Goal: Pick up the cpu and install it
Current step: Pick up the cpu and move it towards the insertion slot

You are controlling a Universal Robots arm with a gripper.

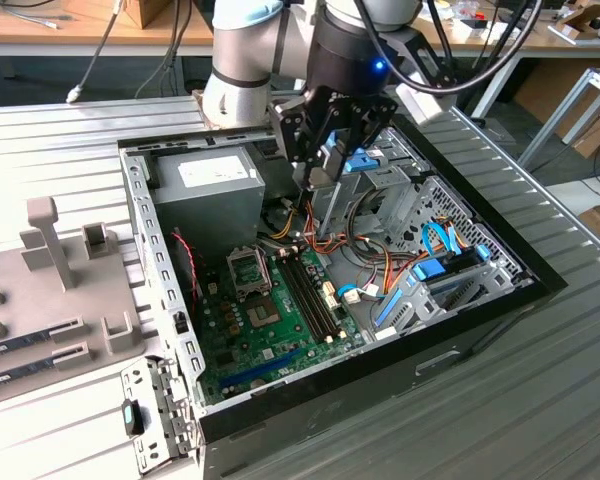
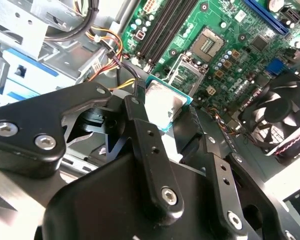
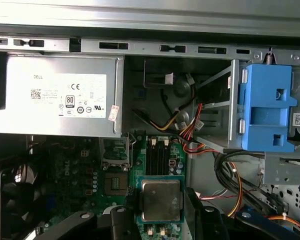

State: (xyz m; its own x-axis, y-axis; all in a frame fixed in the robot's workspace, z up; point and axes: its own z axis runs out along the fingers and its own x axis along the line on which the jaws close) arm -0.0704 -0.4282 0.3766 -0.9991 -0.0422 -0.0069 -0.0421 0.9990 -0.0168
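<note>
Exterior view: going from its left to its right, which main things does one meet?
Grey upright stand → power supply → gripper, holding the cpu → blue drive caddy.

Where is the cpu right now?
In both wrist views the cpu is clamped between the jaws, above the green motherboard, near its metal-framed socket.

In the open computer case [image 1: 380,385], a grey power supply [image 1: 205,195] sits near coloured cables [image 3: 187,131] and a blue bracket [image 3: 267,107].
</note>
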